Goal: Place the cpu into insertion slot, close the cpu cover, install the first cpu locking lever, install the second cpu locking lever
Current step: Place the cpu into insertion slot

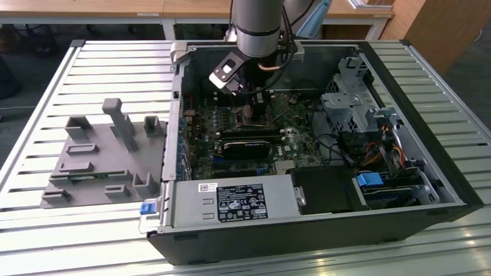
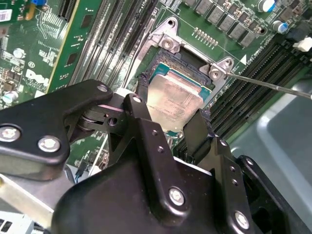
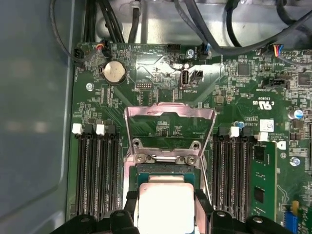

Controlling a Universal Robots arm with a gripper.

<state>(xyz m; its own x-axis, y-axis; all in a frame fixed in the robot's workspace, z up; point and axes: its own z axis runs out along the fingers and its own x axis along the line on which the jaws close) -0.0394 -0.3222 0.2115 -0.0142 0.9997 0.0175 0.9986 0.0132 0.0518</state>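
In both wrist views the cpu (image 2: 176,97) (image 3: 165,204), a pale silvery square chip, sits between my gripper's black fingers (image 2: 141,105) (image 3: 130,207), which press against two opposite edges. My gripper (image 2: 170,107) (image 3: 165,209) is shut on the chip and holds it right over the insertion slot (image 2: 163,57) (image 3: 165,170) in the green board. I cannot tell whether the chip is seated. The cpu cover (image 3: 169,111), a thin metal frame, stands swung open behind the socket. A thin wire lever (image 2: 273,87) sticks out beside the socket. In the exterior view my gripper (image 1: 252,112) reaches down into the open computer case.
Black memory slots (image 3: 95,175) flank the socket on both sides. A long black module (image 1: 247,144) lies across the board, with a power supply (image 1: 230,201) in front of it and a drive cage (image 1: 353,109) with cables at the exterior view's right. A grey fixture plate (image 1: 100,155) lies outside the case.
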